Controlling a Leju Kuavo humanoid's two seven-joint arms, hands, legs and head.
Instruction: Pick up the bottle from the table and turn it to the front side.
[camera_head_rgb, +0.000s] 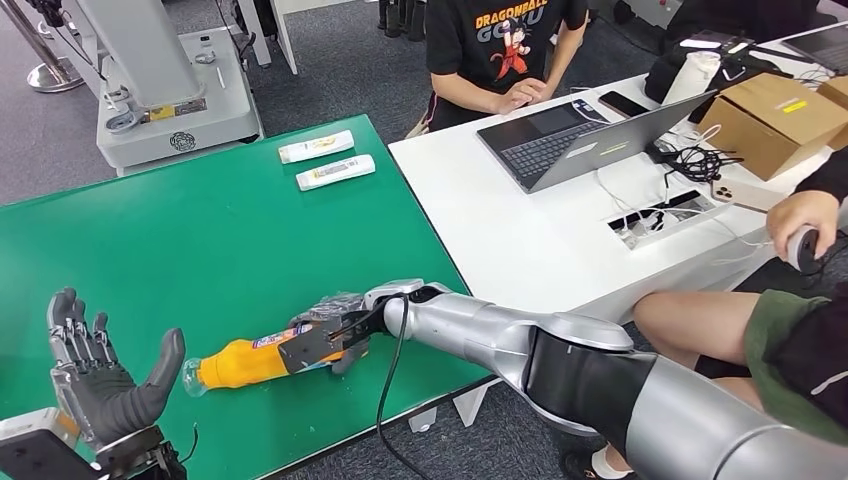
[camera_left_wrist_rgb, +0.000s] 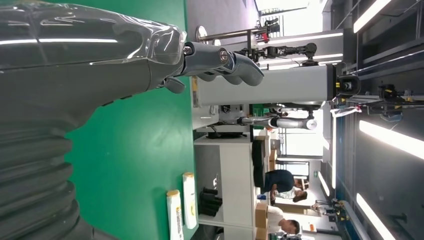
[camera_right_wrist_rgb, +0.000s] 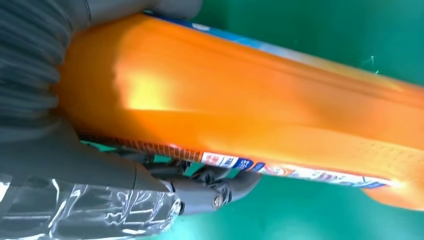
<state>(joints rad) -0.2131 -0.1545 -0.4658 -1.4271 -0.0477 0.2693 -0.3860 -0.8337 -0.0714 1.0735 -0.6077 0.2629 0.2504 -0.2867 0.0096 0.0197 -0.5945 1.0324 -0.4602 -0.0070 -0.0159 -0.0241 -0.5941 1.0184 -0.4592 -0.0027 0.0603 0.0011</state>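
A green table (camera_head_rgb: 200, 240) filled the left and centre of the head view. Low in the middle of the frame, the robot's right hand (camera_head_rgb: 335, 335) was wrapped around an orange bottle (camera_head_rgb: 245, 362), which lay on its side with its clear cap pointing toward the lower left. The close right wrist view showed fingers (camera_right_wrist_rgb: 220, 190) curled under the bottle. In the lower left corner, the left hand (camera_head_rgb: 100, 375) was raised, empty, with fingers spread. Two white bottles (camera_head_rgb: 325, 160) lay side by side near the table's upper edge. A person (camera_head_rgb: 500, 50) sat behind a laptop (camera_head_rgb: 580, 135) on a white desk (camera_head_rgb: 520, 240) at upper right.
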